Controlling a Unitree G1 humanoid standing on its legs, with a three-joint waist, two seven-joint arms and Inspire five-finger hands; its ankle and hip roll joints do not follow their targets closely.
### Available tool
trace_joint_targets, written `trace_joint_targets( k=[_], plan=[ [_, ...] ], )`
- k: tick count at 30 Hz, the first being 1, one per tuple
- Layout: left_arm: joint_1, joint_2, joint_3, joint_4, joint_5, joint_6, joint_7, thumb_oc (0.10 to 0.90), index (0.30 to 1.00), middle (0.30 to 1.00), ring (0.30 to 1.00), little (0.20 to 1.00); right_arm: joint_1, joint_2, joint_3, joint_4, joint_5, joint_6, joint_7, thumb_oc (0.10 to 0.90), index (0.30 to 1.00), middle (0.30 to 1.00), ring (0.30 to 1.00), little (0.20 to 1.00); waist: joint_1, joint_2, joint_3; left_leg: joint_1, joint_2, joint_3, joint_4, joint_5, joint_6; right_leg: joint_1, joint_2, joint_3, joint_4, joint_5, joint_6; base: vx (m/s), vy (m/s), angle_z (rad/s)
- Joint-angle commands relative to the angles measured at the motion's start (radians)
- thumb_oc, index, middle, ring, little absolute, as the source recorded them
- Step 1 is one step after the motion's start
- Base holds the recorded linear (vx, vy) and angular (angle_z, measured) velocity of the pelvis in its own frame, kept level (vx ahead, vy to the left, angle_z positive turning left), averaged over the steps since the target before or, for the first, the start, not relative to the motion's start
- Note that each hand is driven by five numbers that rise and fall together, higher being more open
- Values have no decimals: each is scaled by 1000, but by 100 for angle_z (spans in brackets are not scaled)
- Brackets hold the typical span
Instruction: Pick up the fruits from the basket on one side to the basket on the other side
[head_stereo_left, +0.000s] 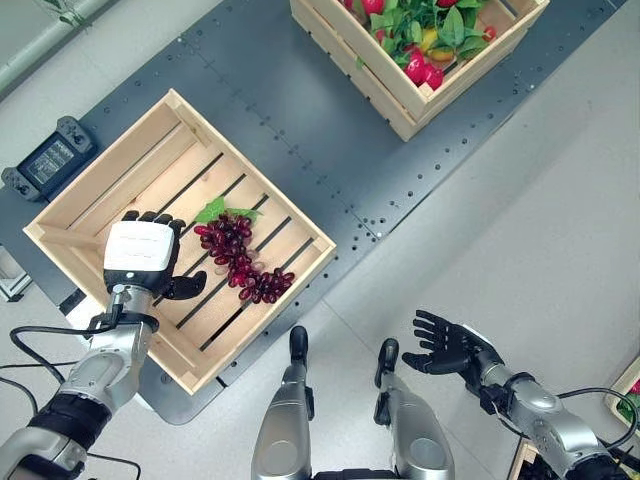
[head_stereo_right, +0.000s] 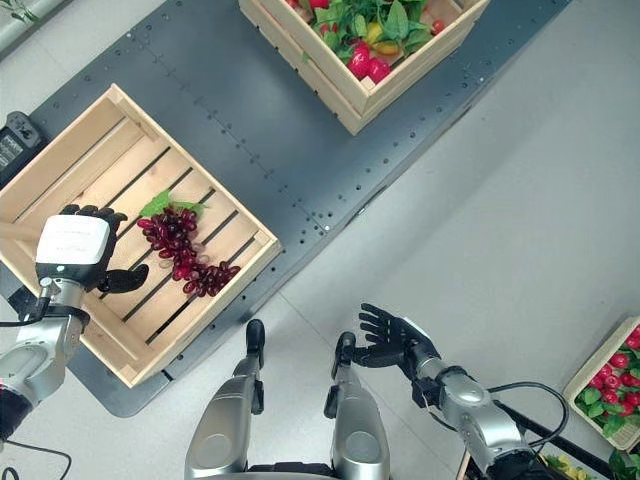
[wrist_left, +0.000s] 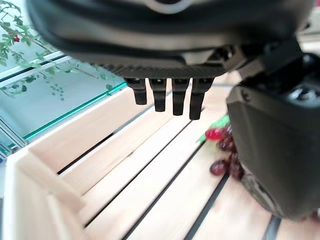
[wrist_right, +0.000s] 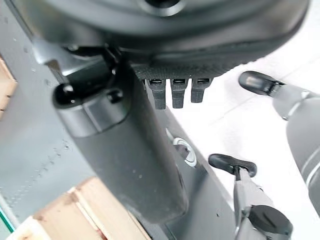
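A bunch of dark red grapes (head_stereo_left: 240, 258) with a green leaf lies on the slats of the near wooden crate (head_stereo_left: 120, 165). My left hand (head_stereo_left: 143, 256) hovers over that crate just left of the grapes, fingers straight and open, holding nothing. In the left wrist view the grapes (wrist_left: 223, 150) show beside the thumb (wrist_left: 275, 145). A second crate (head_stereo_left: 400, 100) at the top holds red, yellow and green fruit (head_stereo_left: 420, 68) among leaves. My right hand (head_stereo_left: 445, 345) hangs open over the pale floor, low at the right.
Both crates stand on a dark grey platform (head_stereo_left: 300, 110). A black handheld controller (head_stereo_left: 50, 158) lies at its left edge. A small box of red fruit (head_stereo_right: 610, 385) sits on the floor at the far right.
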Motion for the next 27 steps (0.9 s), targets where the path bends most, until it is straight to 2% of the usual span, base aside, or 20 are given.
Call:
trace_joint_targets(
  k=[1, 5, 9, 13, 16, 18, 21, 27],
  plan=[
    [-65, 91, 42, 24, 90, 70, -30, 800, 900, 900, 900, 900, 17, -39, 10, -44, -15, -24, -3, 800, 900, 900, 900, 900, 5, -51, -34, -46, -16, 3, 160, -74, -27, -94, -19, 43, 161, -27, -3, -39, -12, 0],
    [-72, 112, 42, 23, 148, 90, -72, 800, 900, 900, 900, 900, 2, -30, 11, -34, -15, -37, -1, 800, 900, 900, 900, 900, 11, -56, -22, -47, -15, 5, 149, -70, -29, -84, -10, 38, 150, -29, -4, -38, -13, 2],
    [-95, 129, 35, 16, 189, 104, -43, 800, 900, 900, 900, 900, -10, -20, 18, -31, -3, -45, -15, 800, 900, 900, 900, 900, 14, -65, -18, -48, -12, 7, 143, -69, -30, -79, -5, 31, 139, -26, -4, -13, -19, 1],
    [-159, 132, 8, 46, 192, 104, 69, 800, 900, 900, 900, 900, -27, 9, 36, -18, 3, -62, -20, 800, 900, 900, 900, 900, 16, -83, -17, -53, -7, 8, 147, -73, -31, -75, 2, 23, 136, -27, -4, -16, -47, 2],
    [-186, 120, 2, 88, 181, 80, 139, 800, 900, 900, 900, 900, -29, 31, 49, -10, 2, -73, -21, 800, 900, 900, 900, 900, 15, -93, -18, -54, -3, 10, 148, -75, -31, -74, 7, 20, 133, -25, -4, 3, -49, 2],
    [-218, 90, -9, 141, 169, 66, 234, 800, 900, 900, 900, 900, -38, 57, 65, -6, -1, -75, -25, 800, 900, 900, 900, 900, 15, -107, -17, -57, -1, 8, 151, -76, -31, -71, 13, 20, 127, -21, -3, 4, -64, 1],
    [-245, 64, -18, 185, 174, 43, 307, 800, 900, 900, 900, 900, -49, 74, 81, 2, 4, -81, -31, 800, 900, 900, 900, 900, 16, -117, -17, -57, 2, 9, 150, -78, -32, -67, 18, 17, 121, -20, -4, 4, -49, -1],
    [-270, 37, -31, 208, 231, -14, 356, 800, 900, 900, 900, 900, -62, 98, 96, 8, -3, -82, -39, 800, 900, 900, 900, 900, 19, -123, -14, -55, 4, 7, 145, -80, -34, -63, 23, 14, 117, -19, -5, 6, -17, 1]
  ],
)
